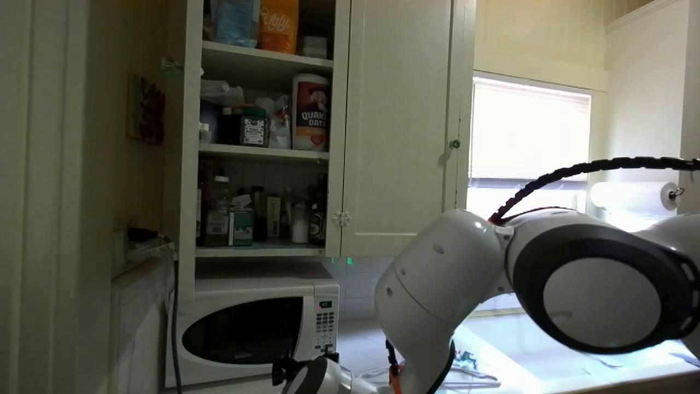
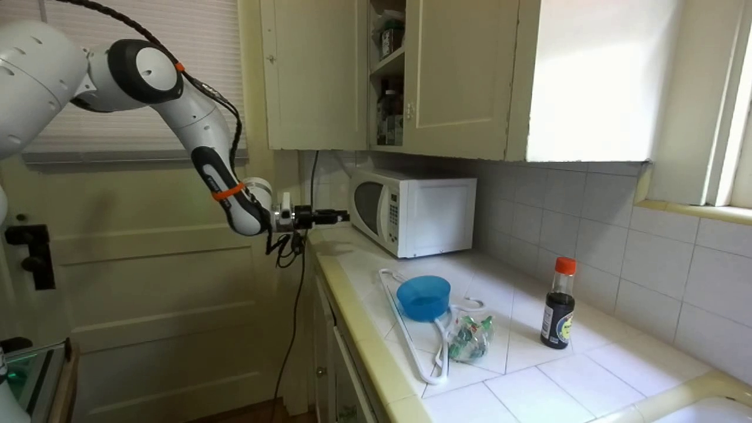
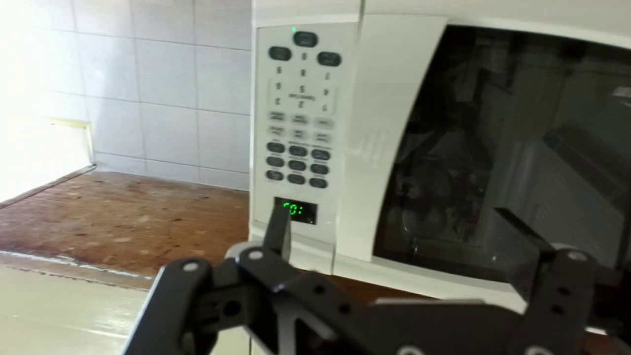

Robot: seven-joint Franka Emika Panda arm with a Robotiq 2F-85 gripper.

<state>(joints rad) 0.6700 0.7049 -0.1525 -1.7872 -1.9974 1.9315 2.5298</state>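
You have the pincer [image 2: 341, 216] near the front of the white microwave [image 2: 437, 214], its 2 fingers [image 3: 278, 234] spread wide apart; whether the tips touch it, you cannot tell from these views. In the wrist view, 1 finger overlaps the green-lit display [image 3: 306, 213] and the other lies across the dark door window [image 3: 458, 123]. The microwave sits at the far end of the tiled table [image 2: 517, 385], under the cupboard [image 2: 458, 76]. In an exterior view, closer in, you see a blue bowl [image 2: 424, 299] over a white hanger [image 2: 406, 329], a crumpled clear bag [image 2: 472, 339] beside it, and a red-capped bottle [image 2: 558, 314] upright by the tiled wall [image 2: 599, 235].
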